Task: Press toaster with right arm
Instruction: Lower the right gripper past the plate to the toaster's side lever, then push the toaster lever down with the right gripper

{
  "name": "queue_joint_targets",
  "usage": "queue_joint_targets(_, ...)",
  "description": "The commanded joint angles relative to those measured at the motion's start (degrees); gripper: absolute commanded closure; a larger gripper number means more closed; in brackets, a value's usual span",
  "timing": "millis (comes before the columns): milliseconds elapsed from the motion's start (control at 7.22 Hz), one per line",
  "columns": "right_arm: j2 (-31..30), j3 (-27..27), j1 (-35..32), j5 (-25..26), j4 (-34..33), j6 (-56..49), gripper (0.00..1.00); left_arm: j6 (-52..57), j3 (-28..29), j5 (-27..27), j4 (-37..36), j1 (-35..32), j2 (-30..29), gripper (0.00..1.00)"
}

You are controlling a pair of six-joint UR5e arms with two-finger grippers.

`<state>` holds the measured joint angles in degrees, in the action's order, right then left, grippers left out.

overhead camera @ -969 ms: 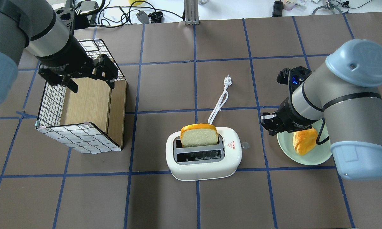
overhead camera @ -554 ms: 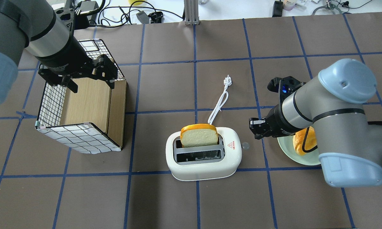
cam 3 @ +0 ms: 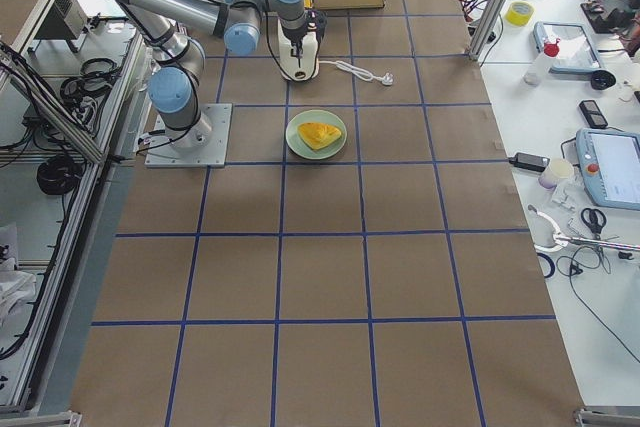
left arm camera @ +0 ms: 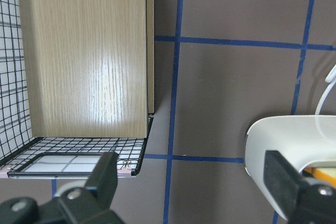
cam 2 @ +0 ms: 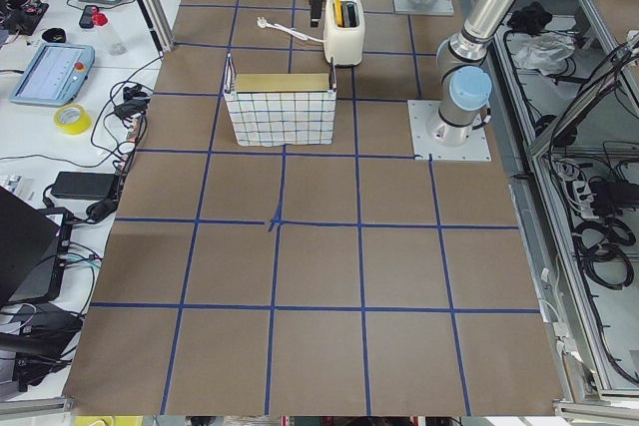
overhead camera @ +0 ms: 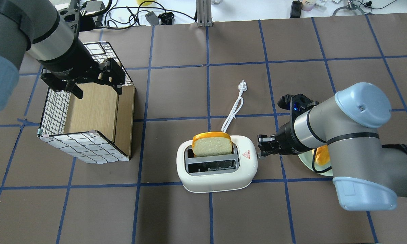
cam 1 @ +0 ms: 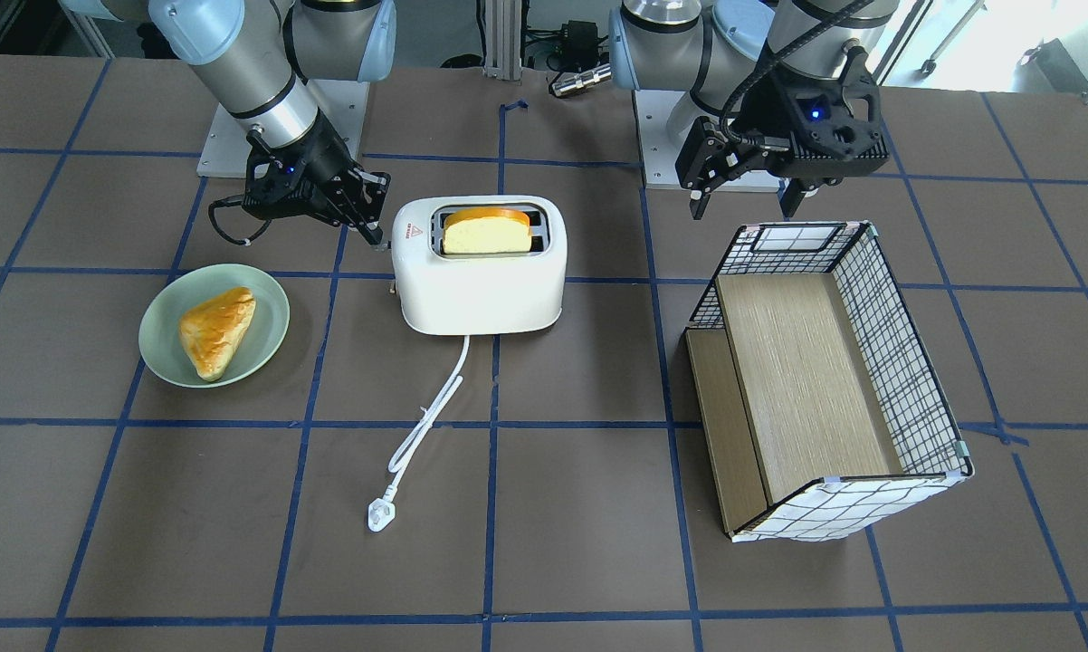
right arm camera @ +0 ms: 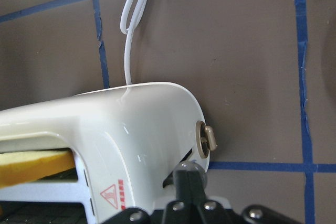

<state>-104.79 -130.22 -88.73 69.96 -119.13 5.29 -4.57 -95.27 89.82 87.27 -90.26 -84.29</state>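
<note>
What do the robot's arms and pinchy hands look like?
The right arm and left arm are silver tubes with pale-blue round caps. The right gripper and left gripper are black, two-fingered, each with a small blue light. A black cable loops beside the right one.

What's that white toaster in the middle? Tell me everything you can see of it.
The toaster is a glossy white rounded two-slot model, plastic-looking, upright on the brown table. One slot holds a bread slice sticking up; the other is empty. A red triangle sticker marks its top, a small knob its end. Its white cord lies unplugged. The right gripper sits at the knob end.
</note>
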Motion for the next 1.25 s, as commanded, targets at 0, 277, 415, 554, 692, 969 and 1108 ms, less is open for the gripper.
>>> queue_joint_targets(0,0.3,0.7,0.0,-0.1,0.0,-0.2,1.00,0.0,0.0,0.0,0.0,0.0,0.0,0.00)
queue_joint_targets(277,0.8,0.5,0.0,0.3,0.7,-0.5,1.00,0.0,0.0,0.0,0.0,0.0,0.0,0.00)
queue_joint_targets(415,1.0,0.4,0.0,0.1,0.7,-0.6,1.00,0.0,0.0,0.0,0.0,0.0,0.0,0.00)
queue_joint_targets(554,1.2,0.1,0.1,0.1,0.7,-1.1,1.00,0.0,0.0,0.0,0.0,0.0,0.0,0.00)
queue_joint_targets(692,1.5,-0.1,0.1,0.1,0.7,-1.2,1.00,0.0,0.0,0.0,0.0,0.0,0.0,0.00)
queue_joint_targets(969,2.4,-0.1,0.0,0.3,0.7,-1.4,1.00,0.0,0.0,0.0,0.0,0.0,0.0,0.00)
queue_joint_targets(1108,2.8,-0.1,0.0,0.4,0.7,-1.3,1.00,0.0,0.0,0.0,0.0,0.0,0.0,0.00)
